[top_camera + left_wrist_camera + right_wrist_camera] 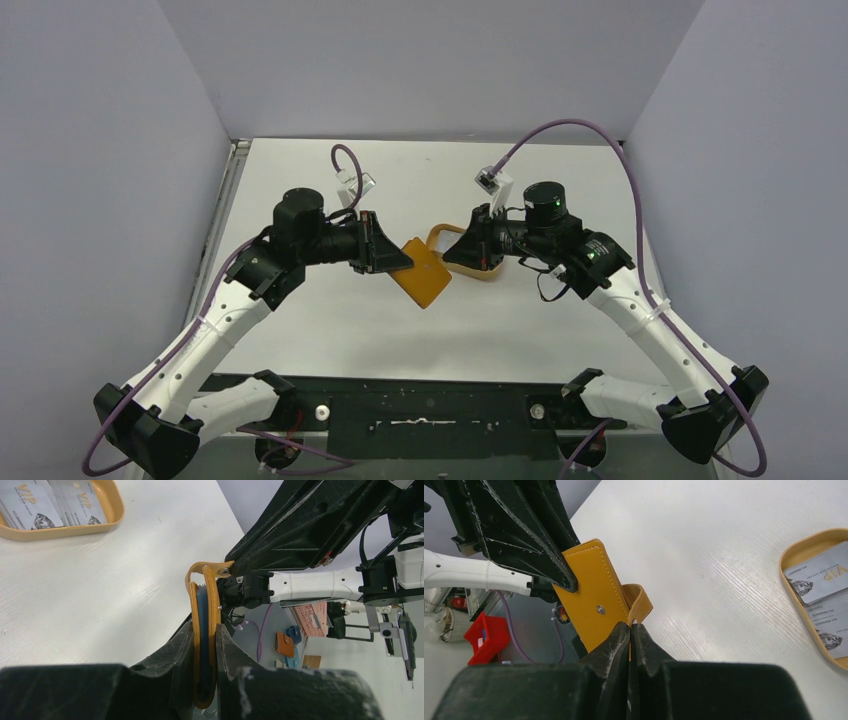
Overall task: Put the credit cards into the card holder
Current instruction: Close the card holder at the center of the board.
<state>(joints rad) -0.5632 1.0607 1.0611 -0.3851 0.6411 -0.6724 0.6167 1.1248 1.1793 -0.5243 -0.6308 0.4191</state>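
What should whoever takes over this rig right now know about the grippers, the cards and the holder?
Left gripper: shut on the card holder, holding it on edge.
Right gripper: shut, apparently pinching the holder's closure tab.
Credit cards: lying in the orange tray, none gripped.
Done: holder gripped and braced between both arms.
Left: pull the tab open, fetch each card, slide it in.

smooth stitched leather card holder (pixel 591 582); glossy plastic credit cards (pixel 819 575).
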